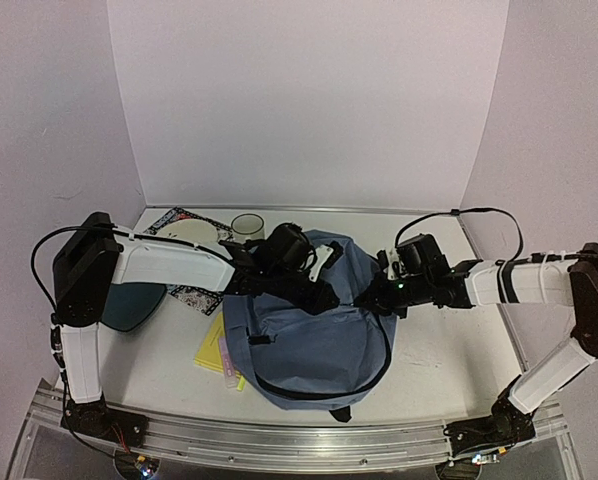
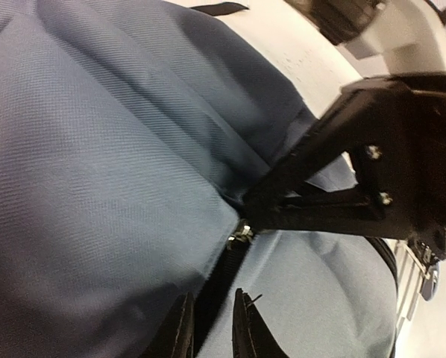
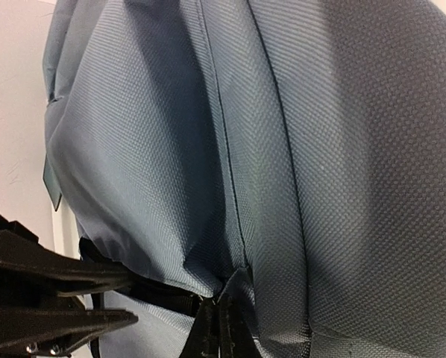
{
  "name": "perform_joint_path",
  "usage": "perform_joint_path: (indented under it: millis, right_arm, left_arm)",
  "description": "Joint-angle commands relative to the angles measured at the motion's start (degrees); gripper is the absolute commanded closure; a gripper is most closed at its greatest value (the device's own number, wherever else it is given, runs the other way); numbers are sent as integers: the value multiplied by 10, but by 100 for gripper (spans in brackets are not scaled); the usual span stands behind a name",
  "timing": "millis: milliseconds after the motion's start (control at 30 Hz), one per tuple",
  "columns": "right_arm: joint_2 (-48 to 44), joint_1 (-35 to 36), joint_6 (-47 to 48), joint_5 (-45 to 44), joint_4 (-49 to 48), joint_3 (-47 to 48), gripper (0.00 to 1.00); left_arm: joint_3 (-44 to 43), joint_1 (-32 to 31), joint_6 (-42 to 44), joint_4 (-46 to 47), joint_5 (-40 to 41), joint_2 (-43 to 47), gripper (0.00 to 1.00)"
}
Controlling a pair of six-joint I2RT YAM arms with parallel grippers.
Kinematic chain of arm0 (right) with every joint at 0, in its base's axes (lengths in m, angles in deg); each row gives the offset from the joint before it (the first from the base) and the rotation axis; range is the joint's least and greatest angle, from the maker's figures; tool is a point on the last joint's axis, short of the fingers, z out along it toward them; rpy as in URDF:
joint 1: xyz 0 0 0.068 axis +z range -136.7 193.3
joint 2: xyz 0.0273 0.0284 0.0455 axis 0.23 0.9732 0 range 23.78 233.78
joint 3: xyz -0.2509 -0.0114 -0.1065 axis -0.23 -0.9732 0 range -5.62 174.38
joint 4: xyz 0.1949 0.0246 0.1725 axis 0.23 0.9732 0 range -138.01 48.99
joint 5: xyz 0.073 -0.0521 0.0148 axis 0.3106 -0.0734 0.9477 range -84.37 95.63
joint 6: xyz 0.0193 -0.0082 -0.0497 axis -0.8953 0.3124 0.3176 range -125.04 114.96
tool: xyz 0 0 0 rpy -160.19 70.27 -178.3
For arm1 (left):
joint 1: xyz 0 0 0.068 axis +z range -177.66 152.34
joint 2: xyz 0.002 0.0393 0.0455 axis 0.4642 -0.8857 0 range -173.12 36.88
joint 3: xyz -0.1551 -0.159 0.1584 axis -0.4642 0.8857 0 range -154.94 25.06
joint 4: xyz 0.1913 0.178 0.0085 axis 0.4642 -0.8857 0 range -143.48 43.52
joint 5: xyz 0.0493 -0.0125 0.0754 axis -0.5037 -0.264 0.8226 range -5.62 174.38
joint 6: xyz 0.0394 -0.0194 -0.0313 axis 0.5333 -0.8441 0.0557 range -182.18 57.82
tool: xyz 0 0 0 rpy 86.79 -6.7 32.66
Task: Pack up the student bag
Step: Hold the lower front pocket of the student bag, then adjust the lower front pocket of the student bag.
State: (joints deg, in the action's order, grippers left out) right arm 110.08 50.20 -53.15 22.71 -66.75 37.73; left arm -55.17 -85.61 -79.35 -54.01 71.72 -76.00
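The student bag (image 1: pixel 309 335), blue-grey with dark zippers, lies flat in the middle of the table. My left gripper (image 1: pixel 329 295) is over its middle. In the left wrist view the gripper (image 2: pixel 212 332) has its jaws narrowly open on either side of the dark zipper strip (image 2: pixel 221 280), just short of the metal slider (image 2: pixel 240 237). From the right comes my right gripper (image 1: pixel 377 297). It is shut (image 3: pixel 224 321) on a pinched fold of the bag's fabric (image 3: pixel 242 280) beside a seam. The two grippers are close together, facing each other.
Yellow papers (image 1: pixel 211 350) poke out from under the bag's left side. A dark teal tray (image 1: pixel 134 305) sits at the left under my left arm. A patterned book with a white disc (image 1: pixel 189 232) and a pale cup (image 1: pixel 247 227) stand at the back left.
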Motion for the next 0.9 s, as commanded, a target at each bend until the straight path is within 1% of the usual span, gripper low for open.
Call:
perform_joint_path:
  millis: [0,100,200,400,433,567,667,733,800,867]
  right_arm:
    - [-25,2,16,13,-42,-9,100]
    - [-25,2,16,18,-52,-13,100]
    - [-29,3,15,21,-75,-19,100]
    - [-31,2,6,16,-107,-18,100]
    - [-29,2,2,16,-115,-17,100]
    - [-23,2,-12,16,-143,-16,100]
    - [-17,2,-16,12,-150,-11,100]
    - [-15,3,-19,5,-149,-11,100]
    - [-15,2,-26,-8,-151,-14,100]
    - [-15,2,-32,-20,-155,-17,100]
  left_arm:
    - [-20,1,-10,-12,49,37,80]
    - [-24,1,17,-23,55,41,79]
    - [-27,0,37,-34,39,34,75]
    - [-21,-11,57,-42,33,28,74]
    - [-19,-15,58,-42,40,27,72]
    - [-23,-30,73,-47,75,17,72]
    - [-36,-45,89,-52,86,8,73]
    - [-40,-57,100,-52,99,8,76]
    - [-45,-76,123,-52,133,7,83]
    - [-49,-97,144,-51,186,4,87]
